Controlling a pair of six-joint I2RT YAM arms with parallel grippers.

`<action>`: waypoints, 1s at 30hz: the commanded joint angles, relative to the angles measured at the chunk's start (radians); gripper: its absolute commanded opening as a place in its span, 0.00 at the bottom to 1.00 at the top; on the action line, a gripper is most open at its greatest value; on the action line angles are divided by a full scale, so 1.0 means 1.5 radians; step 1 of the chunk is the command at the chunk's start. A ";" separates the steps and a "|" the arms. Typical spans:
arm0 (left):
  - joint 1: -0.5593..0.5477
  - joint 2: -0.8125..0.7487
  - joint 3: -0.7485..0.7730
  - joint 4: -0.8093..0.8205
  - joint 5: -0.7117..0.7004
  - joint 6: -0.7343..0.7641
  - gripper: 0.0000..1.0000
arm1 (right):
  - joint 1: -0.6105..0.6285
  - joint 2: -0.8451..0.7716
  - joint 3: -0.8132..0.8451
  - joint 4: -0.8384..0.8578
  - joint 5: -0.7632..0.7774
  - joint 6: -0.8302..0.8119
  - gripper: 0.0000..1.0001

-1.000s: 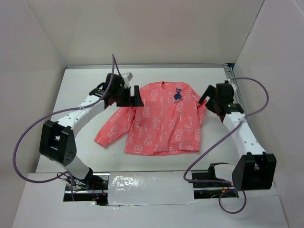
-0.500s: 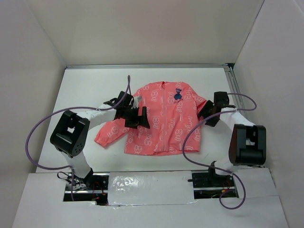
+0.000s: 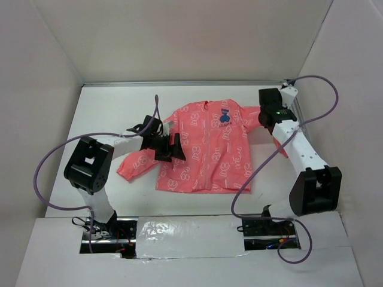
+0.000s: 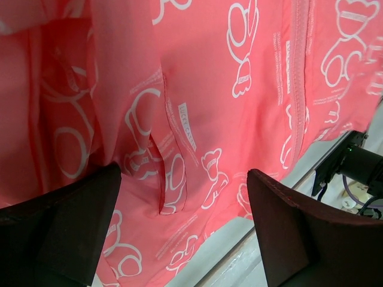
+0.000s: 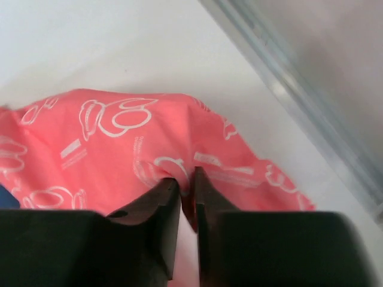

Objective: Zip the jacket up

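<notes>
The coral-pink jacket (image 3: 206,149) lies flat on the white table, front up, with a dark blue emblem (image 3: 224,117) on the chest. Its zipper seam (image 4: 297,89) runs down the middle. My left gripper (image 3: 169,147) hovers open over the jacket's left front, and its fingers (image 4: 72,221) straddle a pocket slit (image 4: 173,179) without touching cloth. My right gripper (image 3: 264,117) is at the far right sleeve. In the right wrist view this gripper (image 5: 187,177) is shut on a raised fold of the pink fabric (image 5: 119,137).
White enclosure walls stand on three sides. A metal rail (image 3: 293,98) runs along the right edge, close to the right gripper, and shows again as a metal rail (image 5: 299,89) in the right wrist view. Purple cables (image 3: 54,158) loop off both arms. Silver tape (image 3: 179,230) covers the front edge.
My right gripper has shut on the sleeve fabric and moved toward the far right, drawing the sleeve outward. My left gripper has come down from the shoulder to the left front, still open.
</notes>
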 commanded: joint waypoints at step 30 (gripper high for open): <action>-0.035 -0.616 0.022 -0.292 -0.361 -0.133 0.99 | 0.141 -0.570 -0.210 -0.010 -0.214 0.060 1.00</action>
